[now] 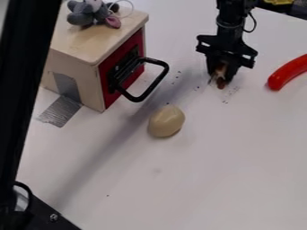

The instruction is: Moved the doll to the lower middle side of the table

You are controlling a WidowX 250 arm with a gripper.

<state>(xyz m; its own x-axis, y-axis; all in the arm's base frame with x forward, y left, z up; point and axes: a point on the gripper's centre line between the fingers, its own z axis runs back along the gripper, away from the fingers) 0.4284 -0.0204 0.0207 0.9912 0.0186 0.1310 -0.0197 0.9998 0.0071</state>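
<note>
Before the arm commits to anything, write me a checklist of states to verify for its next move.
1. Grey plush off the wooden box: not ok, on its top.
2. Box upright: ok.
3. Black handle flush with the box: not ok, juts out.
4. Pale rounded object apart from the box: ok.
5. Red curved object apart from the gripper: ok.
6. Brownish thing at the gripper firmly gripped: cannot tell.

Your camera is fixed above the tabletop (221, 179) and looks down at a slant. It faces the side where the arm (230, 22) enters at the top edge. You have a black bar (19, 81) close to the lens along the left, the box (75, 47) farther off.
</note>
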